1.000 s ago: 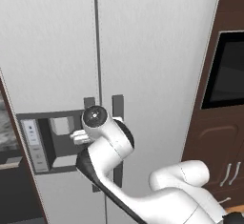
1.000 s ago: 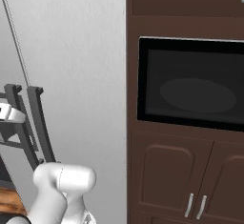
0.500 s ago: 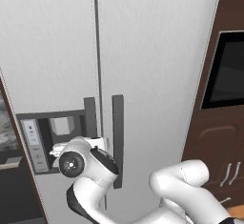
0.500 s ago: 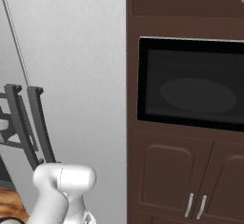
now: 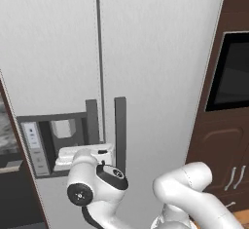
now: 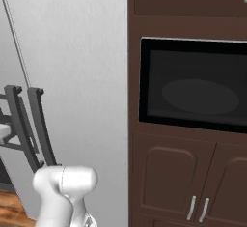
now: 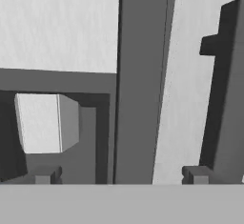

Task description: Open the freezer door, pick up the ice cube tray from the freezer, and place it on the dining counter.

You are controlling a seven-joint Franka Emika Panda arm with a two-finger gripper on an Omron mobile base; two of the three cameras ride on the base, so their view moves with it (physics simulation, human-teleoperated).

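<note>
The freezer door (image 5: 53, 67) is shut, its edge flush against the plain grey door (image 5: 160, 72) at its 3 o'clock side along a thin dark seam. Low on the freezer door sits the recessed dark dispenser panel (image 5: 46, 145), and at that panel's 3 o'clock edge stands the door's vertical dark-grey bar handle (image 5: 92, 123); just across the seam the second handle (image 5: 120, 130) of the plain door runs parallel to it. The end effector (image 5: 85, 156) is a flat white hand lying level in front of the lower part of the freezer handle, reaching toward 9 o'clock over the dispenser recess, with the arm's rounded white joints bunched below it at 6 o'clock. From the hand camera the freezer handle (image 7: 138, 89) fills the middle, running from 12 to 6 o'clock, and the two dark fingertips (image 7: 46, 176) sit far apart at the bottom edge, one on each side of that bar — the end effector is spread wide and pinches nothing. Whether it touches the bar I cannot tell. At 3 o'clock of the fridge stands a dark brown cabinet (image 6: 188, 173) with a built-in black oven (image 6: 195, 86)
</note>
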